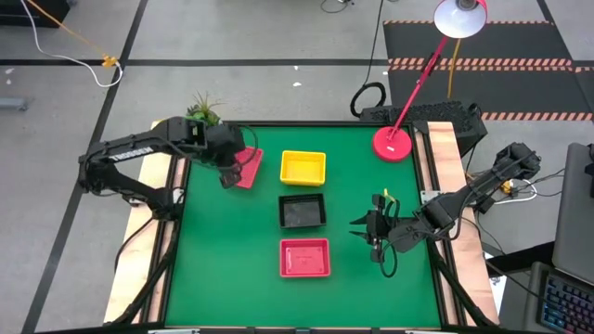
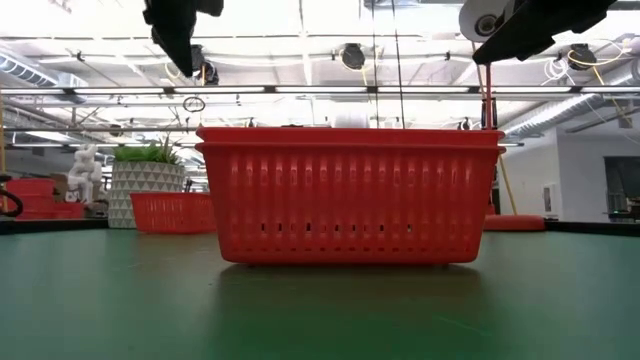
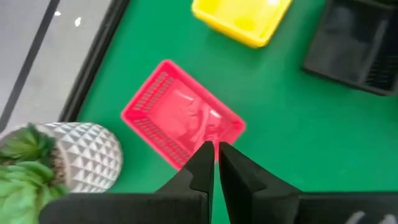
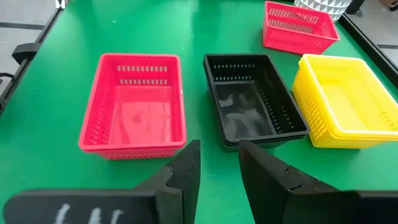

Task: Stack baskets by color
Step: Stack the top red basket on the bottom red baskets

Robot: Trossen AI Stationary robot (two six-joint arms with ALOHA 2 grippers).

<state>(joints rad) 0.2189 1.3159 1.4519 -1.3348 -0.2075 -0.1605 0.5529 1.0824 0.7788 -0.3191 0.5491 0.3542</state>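
Hovering over the far left corner of the green table (image 1: 213,278), the left gripper (image 1: 229,176) hangs high above a lone red basket (image 1: 249,169) that sits askew beside the white plant pot (image 3: 74,155), and in its own wrist view the two dark fingers (image 3: 202,165) stand pressed almost together with only a sliver of red showing between them, nothing visibly caught there. The tips do not touch the basket's rim. Down the middle of the table runs a neat column: the yellow baskets (image 1: 303,168) at the far end, the black baskets (image 1: 303,211) just beside them in the centre, and the near red baskets (image 1: 305,258) closest to the front edge. From the right wrist view the yellow and black ones each show doubled rims, so those are nested piles; the near red one shows two rims in the low view as well. Over on the right, the right gripper (image 1: 371,230) sits near the column, apart from all three piles, its fingers (image 4: 186,171) parted by a modest gap and holding nothing, pointed toward the red and black piles. The red lamp base (image 1: 393,143) stands at the far right corner, well apart from the baskets. In the low view the near red pile fills the middle, with the lone red basket and the pot behind it.
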